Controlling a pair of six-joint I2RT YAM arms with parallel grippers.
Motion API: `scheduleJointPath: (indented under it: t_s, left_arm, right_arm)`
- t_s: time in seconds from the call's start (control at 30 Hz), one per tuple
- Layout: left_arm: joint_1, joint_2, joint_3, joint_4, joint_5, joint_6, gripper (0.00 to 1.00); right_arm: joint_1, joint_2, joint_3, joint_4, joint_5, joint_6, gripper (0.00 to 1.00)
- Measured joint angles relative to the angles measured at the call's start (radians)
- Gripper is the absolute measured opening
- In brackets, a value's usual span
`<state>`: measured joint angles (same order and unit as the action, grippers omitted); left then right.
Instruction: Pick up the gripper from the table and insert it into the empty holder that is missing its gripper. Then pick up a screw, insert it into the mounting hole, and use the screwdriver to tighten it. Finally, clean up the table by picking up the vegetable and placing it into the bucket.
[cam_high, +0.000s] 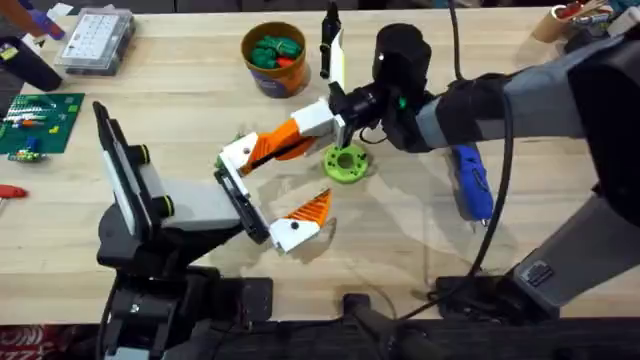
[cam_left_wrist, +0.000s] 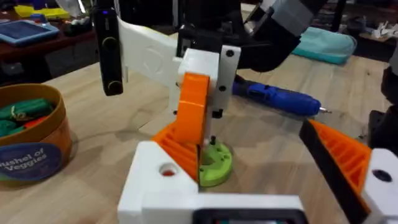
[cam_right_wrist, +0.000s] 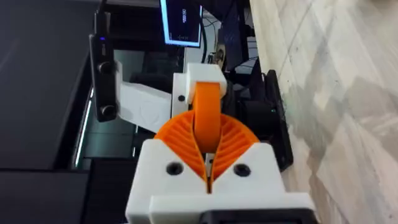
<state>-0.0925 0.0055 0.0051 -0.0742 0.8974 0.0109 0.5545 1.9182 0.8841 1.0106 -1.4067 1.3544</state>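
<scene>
Orange, the long smooth fingers of the right gripper (cam_high: 322, 122) are closed, at 10 o'clock of the green ring (cam_high: 346, 162). The left gripper (cam_high: 255, 190) is wide open, holding nothing; the right gripper's fingertips lie at its upper white block (cam_high: 238, 152).

- The right gripper's closed fingers, a long smooth orange wedge, are seen at mid-table, held off the surface and slanted, their lower end at the holder (cam_high: 238, 153).
- The holder, a white angular block, is joined to a black bar (cam_high: 243, 200); its mounting hole (cam_left_wrist: 166, 169) is seen on the upper face.
- The screwdriver (cam_high: 470, 182), blue and pen-shaped, lies flat on the table (cam_high: 200, 110), right of centre.
- The bucket (cam_high: 274, 58), round and orange-tan, stands upright at the far side; green vegetables (cam_high: 274, 50) are held inside.
</scene>
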Motion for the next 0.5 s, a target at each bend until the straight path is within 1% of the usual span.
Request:
scheduleJointPath:
  t_s: [0.27, 0.5]
  left_arm:
    - [0.0, 0.0, 0.0, 0.0, 0.0, 0.0, 0.986]
    - [0.0, 0.0, 0.0, -0.001, 0.003, -0.001, 0.986]
  right_arm:
    - [-0.001, 0.0, -0.004, 0.007, 0.002, 0.0, 0.013]
    - [-0.003, -0.001, -0.027, 0.056, 0.019, 0.007, 0.014]
